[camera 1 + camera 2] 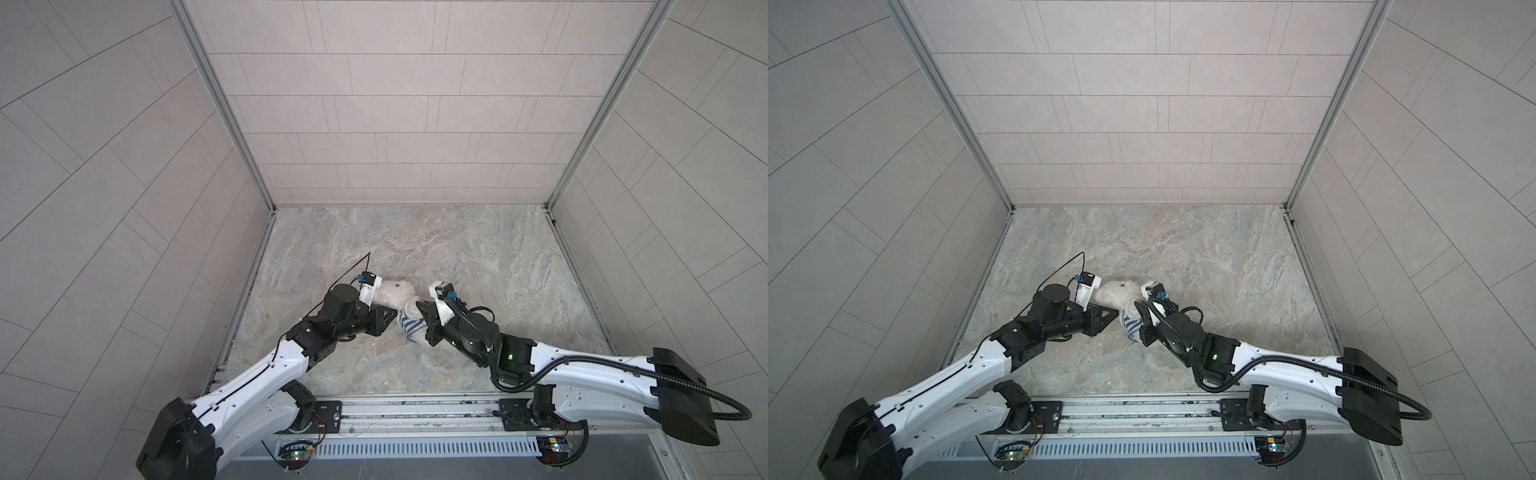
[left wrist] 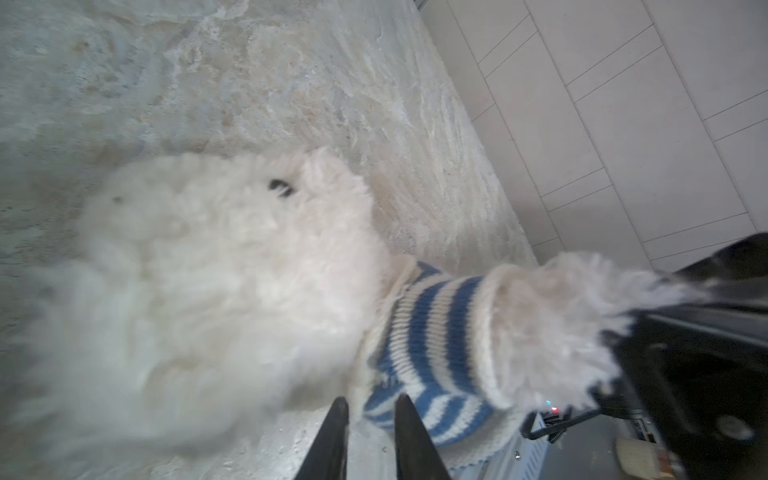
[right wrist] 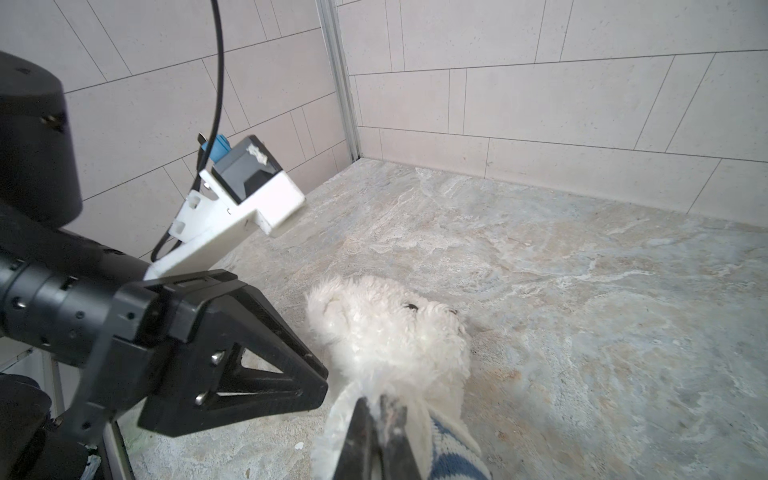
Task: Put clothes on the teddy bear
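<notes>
Teddy (image 1: 395,293) x1 w/ striped shirt (image 1: 409,328) x1

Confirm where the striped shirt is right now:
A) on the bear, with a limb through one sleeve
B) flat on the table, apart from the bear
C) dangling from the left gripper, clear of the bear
A: in the left wrist view the striped shirt wraps the teddy bear, and a fluffy limb sticks out of its sleeve.
</notes>
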`<state>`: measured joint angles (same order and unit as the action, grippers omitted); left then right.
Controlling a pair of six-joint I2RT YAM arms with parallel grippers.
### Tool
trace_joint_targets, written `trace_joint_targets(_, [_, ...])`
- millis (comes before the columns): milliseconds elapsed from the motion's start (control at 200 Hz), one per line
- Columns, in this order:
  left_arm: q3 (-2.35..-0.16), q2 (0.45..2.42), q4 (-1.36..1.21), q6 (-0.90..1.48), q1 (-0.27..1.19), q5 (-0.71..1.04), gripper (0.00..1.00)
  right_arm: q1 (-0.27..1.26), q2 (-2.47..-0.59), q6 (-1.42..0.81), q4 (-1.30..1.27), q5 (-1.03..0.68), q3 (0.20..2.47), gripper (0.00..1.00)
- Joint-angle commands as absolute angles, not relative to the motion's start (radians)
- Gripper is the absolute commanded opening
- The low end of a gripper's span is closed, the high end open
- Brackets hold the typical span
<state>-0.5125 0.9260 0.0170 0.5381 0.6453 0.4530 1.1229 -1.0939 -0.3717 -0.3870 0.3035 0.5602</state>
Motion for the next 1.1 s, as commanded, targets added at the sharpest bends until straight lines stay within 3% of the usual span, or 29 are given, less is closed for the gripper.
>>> trace_joint_targets(0, [-0.537,0.922,-0.012,0.528,0.678,0.478,0.32,1.123,-1.107,-0.385,-0.46,0.319,0.585,0.0])
trace_joint_targets(100, [-0.534,0.944,-0.025,0.542,0.701,0.462,0.42,1.123,-1.119,-0.385,-0.471,0.316,0.591,0.0])
trace_joint_targets(245, [-0.517,0.975,-0.06,0.565,0.706,0.451,0.45,1.123,-1.132,-0.382,-0.482,0.312,0.604,0.0])
trace_joint_targets(335, [-0.514,0.991,-0.077,0.571,0.706,0.452,0.43,1.123,-1.142,-0.381,-0.493,0.307,0.608,0.0])
trace_joint_targets(531, [-0.522,1.048,-0.122,0.586,0.706,0.446,0.26,1.123,-1.164,-0.392,-0.522,0.293,0.613,0.0])
trace_joint_targets(661, [-0.516,1.081,-0.143,0.604,0.706,0.425,0.26,1.123,-1.161,-0.397,-0.518,0.293,0.614,0.0])
trace_joint_targets(846, [-0.507,1.109,-0.18,0.63,0.706,0.375,0.34,1.123,-1.149,-0.396,-0.517,0.295,0.613,0.0])
trace_joint_targets(1096, [-0.511,1.167,-0.196,0.63,0.706,0.342,0.24,1.123,-1.127,-0.403,-0.524,0.299,0.612,0.0])
